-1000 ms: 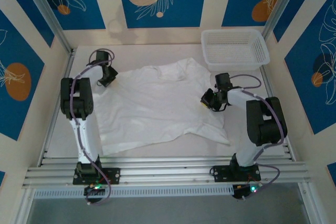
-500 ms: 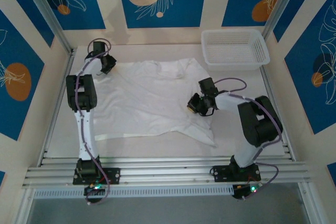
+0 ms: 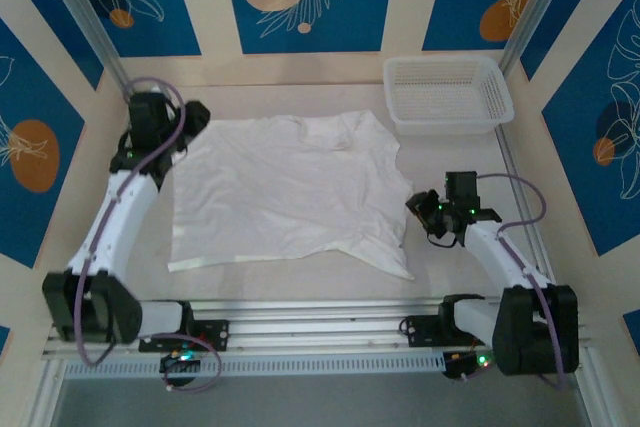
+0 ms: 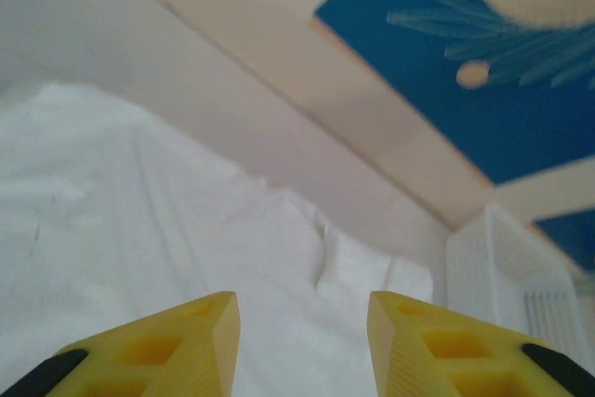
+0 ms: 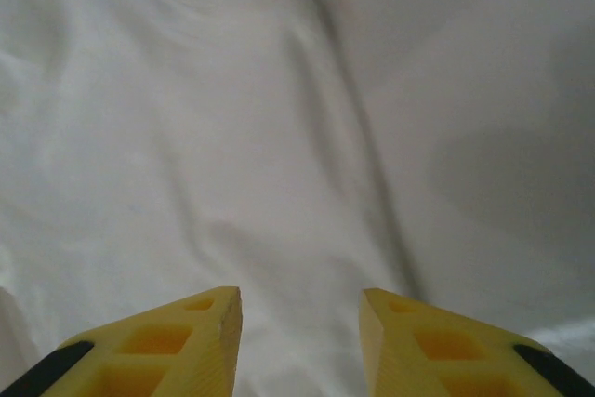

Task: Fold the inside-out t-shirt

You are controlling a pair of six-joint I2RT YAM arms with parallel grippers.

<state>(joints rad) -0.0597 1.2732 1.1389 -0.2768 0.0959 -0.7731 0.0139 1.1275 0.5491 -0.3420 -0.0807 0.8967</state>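
Observation:
The inside-out t-shirt (image 3: 285, 192) lies spread out and wrinkled across the middle of the table, plain white, its neck toward the right. My left gripper (image 3: 193, 117) hovers at the shirt's far-left corner, open, with nothing between its yellow fingers (image 4: 200, 323); the cloth (image 4: 139, 230) shows beneath them. My right gripper (image 3: 418, 207) sits just off the shirt's right edge, also open and empty, with white cloth (image 5: 232, 137) under its fingers (image 5: 209, 327).
A white mesh basket (image 3: 447, 94) stands at the back right, its corner close to the shirt's back sleeve; it also appears in the left wrist view as the basket (image 4: 507, 271). Aluminium rails (image 3: 320, 327) run along the near edge. Patterned walls close in the sides and back.
Both grippers went from shut to open and let go of the shirt. The left arm swung out to the far left, the right arm drew back to the right, and the shirt settled flat.

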